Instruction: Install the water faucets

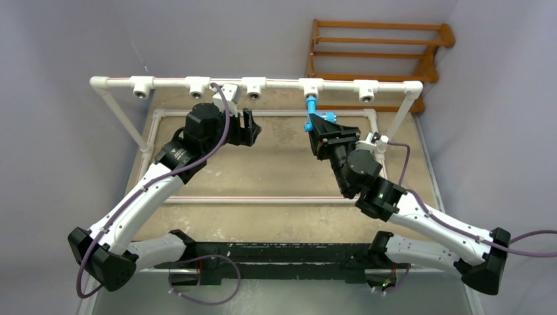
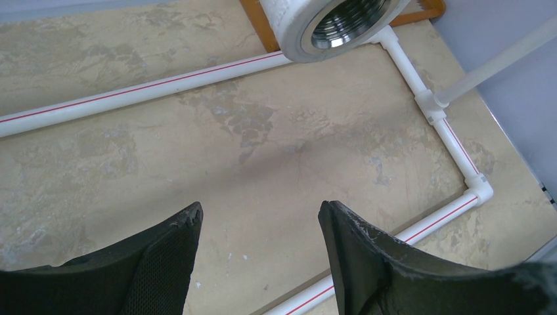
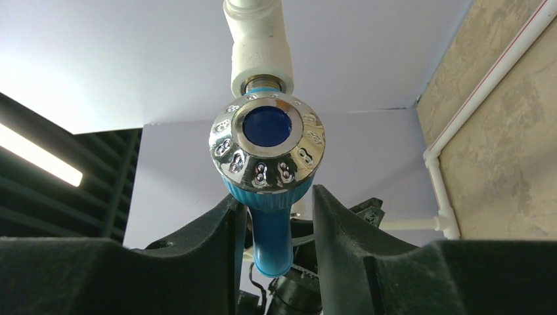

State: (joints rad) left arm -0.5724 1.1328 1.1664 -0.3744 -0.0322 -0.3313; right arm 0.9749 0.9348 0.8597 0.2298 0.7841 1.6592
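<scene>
The blue water faucet (image 1: 314, 117) hangs from a white tee fitting (image 1: 311, 86) on the raised pipe rail (image 1: 167, 82). In the right wrist view its chrome-rimmed knob (image 3: 267, 141) faces the camera, and its neck enters the white fitting (image 3: 261, 49). My right gripper (image 3: 276, 203) straddles the blue spout (image 3: 271, 239); the jaws are parted, with a gap at the right finger (image 3: 332, 230). My left gripper (image 2: 261, 210) stands open with nothing in it, below another threaded tee fitting (image 2: 295, 33). In the top view the left gripper (image 1: 249, 125) is left of the faucet.
A white pipe frame with red stripes (image 1: 263, 199) lies flat on the beige table top. The rail carries several more open tee fittings (image 1: 196, 86). A wooden rack (image 1: 378, 46) stands behind the table at the back right.
</scene>
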